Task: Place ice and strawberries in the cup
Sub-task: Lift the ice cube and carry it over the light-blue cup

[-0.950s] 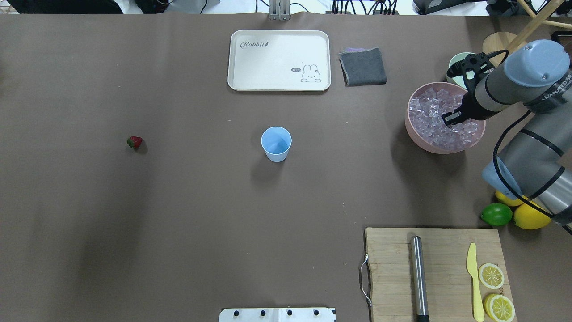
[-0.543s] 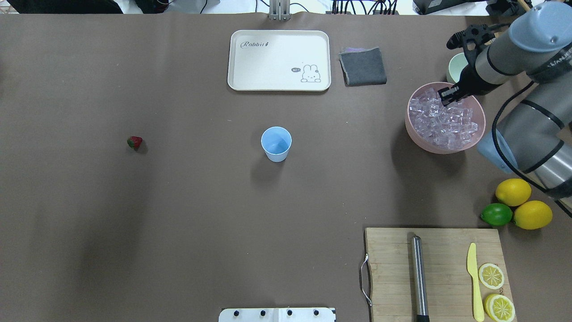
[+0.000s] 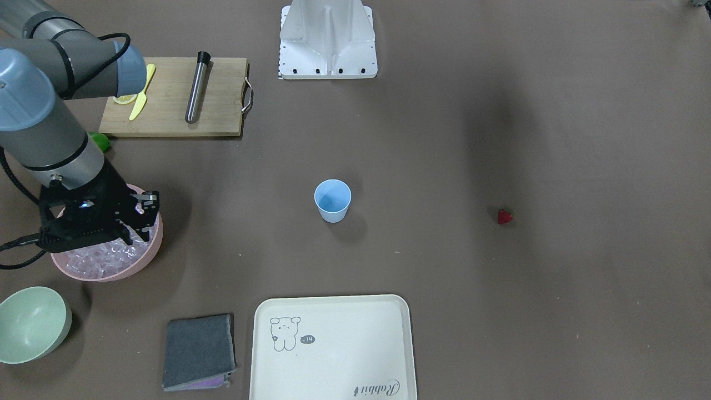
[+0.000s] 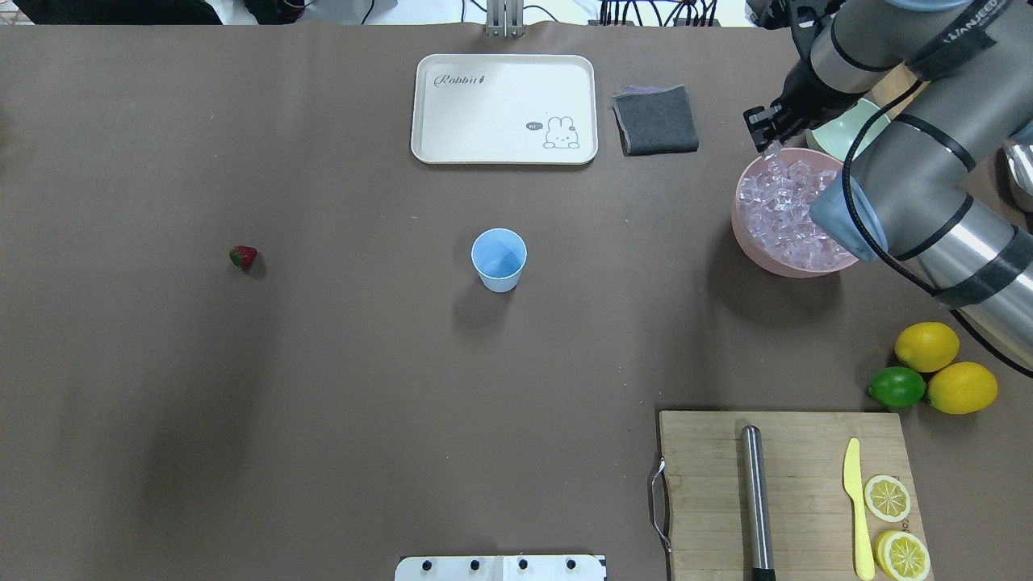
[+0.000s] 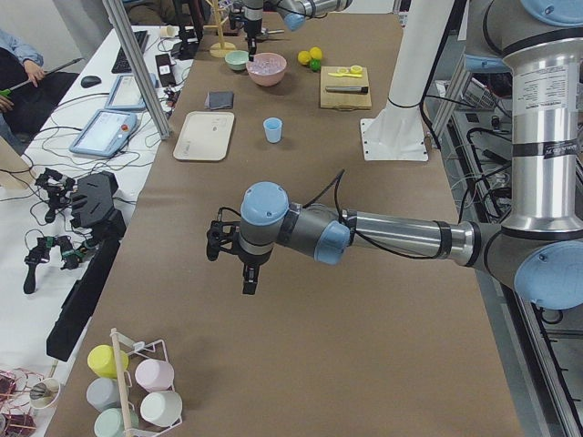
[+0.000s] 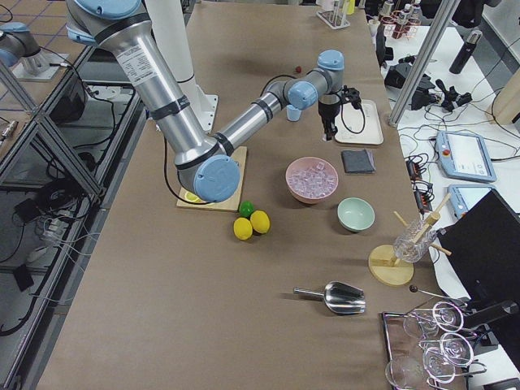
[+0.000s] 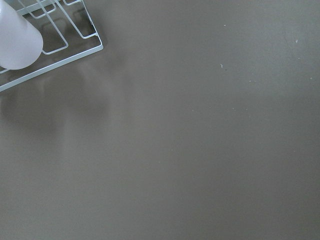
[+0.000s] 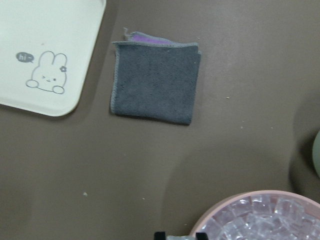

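Little is done, by my reading: the small light blue plastic cup (image 4: 499, 258) stands empty mid-table; the tiny red strawberry piece (image 4: 243, 257) lies well apart, toward the robot's left; the clear glassy ice (image 4: 779, 211) sits heaped in the wide pink bowl (image 4: 738, 230); the right gripper (image 4: 764, 139) hangs over that bowl's far rim. Only the right wrist view shows its fingertips (image 8: 159, 235) pinching something pale, probably ice; only the left-end view shows the left gripper (image 5: 248, 276), whose opening I cannot tell.

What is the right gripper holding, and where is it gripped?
Seemingly one ice cube, pinched by its sides between the fingers of the right gripper; only a pale sliver shows.
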`<action>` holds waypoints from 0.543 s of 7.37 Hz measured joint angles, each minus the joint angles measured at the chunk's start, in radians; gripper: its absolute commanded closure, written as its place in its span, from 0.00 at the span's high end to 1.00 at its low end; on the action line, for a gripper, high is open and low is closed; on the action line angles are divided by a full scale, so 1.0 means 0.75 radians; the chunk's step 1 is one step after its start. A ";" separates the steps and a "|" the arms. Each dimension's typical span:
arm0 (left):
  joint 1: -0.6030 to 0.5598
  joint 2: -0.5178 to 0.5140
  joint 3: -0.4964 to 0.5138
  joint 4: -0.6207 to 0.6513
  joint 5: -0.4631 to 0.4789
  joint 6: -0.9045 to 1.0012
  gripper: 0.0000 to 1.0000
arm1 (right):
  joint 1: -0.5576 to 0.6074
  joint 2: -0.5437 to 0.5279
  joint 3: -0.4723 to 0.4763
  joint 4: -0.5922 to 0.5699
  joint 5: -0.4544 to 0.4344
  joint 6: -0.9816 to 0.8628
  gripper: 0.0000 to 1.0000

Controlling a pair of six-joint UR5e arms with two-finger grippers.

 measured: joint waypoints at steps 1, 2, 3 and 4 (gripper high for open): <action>0.000 -0.005 0.002 0.000 0.000 0.001 0.98 | -0.058 0.076 -0.016 -0.008 -0.018 0.121 0.00; 0.000 -0.010 0.008 0.000 0.000 0.001 0.98 | -0.124 0.156 -0.038 -0.010 -0.053 0.241 0.00; 0.001 -0.014 0.012 0.000 0.001 0.002 0.98 | -0.191 0.234 -0.069 -0.009 -0.098 0.346 0.00; 0.001 -0.016 0.013 0.000 0.001 0.002 0.98 | -0.259 0.306 -0.123 -0.003 -0.152 0.429 0.00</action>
